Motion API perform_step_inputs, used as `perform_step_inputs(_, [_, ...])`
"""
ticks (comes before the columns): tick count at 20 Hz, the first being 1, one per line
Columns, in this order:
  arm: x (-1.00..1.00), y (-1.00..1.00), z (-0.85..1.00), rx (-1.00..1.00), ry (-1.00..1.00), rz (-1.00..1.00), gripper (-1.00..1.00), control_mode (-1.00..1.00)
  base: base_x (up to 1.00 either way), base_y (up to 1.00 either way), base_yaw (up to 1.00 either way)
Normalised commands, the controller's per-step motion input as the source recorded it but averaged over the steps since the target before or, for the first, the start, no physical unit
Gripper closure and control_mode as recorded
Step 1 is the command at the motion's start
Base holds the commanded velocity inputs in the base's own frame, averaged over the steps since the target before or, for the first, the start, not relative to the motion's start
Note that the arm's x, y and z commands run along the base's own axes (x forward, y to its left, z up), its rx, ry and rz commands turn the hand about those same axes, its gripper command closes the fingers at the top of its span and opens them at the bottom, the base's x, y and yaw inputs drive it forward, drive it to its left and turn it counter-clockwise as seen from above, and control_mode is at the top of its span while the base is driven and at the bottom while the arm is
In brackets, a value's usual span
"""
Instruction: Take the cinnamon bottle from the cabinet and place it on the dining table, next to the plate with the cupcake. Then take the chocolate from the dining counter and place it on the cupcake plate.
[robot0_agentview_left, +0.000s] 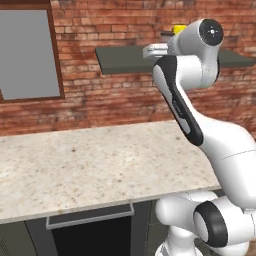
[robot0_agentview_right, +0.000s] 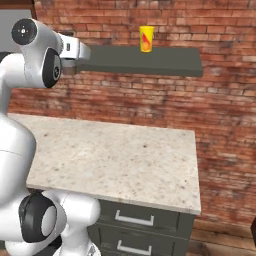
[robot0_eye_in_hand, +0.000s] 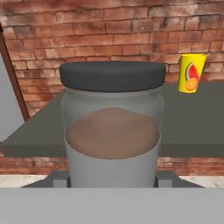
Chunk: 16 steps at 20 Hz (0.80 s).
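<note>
1. Here the gripper (robot0_eye_in_hand: 112, 178) has its fingers (robot0_eye_in_hand: 58, 178) against both sides of the cinnamon bottle (robot0_eye_in_hand: 112, 127), gripping it.
2. The bottle stands upright, long axis vertical, dark cap on top, at the cabinet (robot0_eye_in_hand: 192, 118) shelf's front edge.
3. A yellow cup (robot0_eye_in_hand: 191, 72) stands farther along the shelf.

Cabinet (robot0_agentview_right: 150, 62): was mounted on the brick wall (robot0_agentview_right: 200, 115), above the counter (robot0_agentview_right: 125, 160).
Yellow cup (robot0_agentview_right: 146, 39): was set upright on the cabinet.
Cinnamon bottle (robot0_eye_in_hand: 113, 127): was seen in the hand view before the cabinet's front edge, left of the cup.
Drawers (robot0_agentview_right: 140, 222): were fitted beneath the counter.
</note>
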Motion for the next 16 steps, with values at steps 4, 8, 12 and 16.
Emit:
perform_step_inputs(4, [0.0, 0.0, 0.0, 0.0, 0.0, 0.0, 1.0, 1.0, -0.92, 0.04, 0.14])
perform_step_inputs(8, [0.0, 0.0, 0.0, 0.0, 0.0, 0.0, 1.0, 1.0, -0.56, 0.25, 0.62])
perform_step_inputs(12, [0.0, 0.0, 0.0, 0.0, 0.0, 0.0, 1.0, 1.0, -0.37, 0.19, 0.87])
perform_step_inputs(16, [0.0, 0.0, 0.0, 0.0, 0.0, 0.0, 1.0, 1.0, -0.25, 0.0, 0.95])
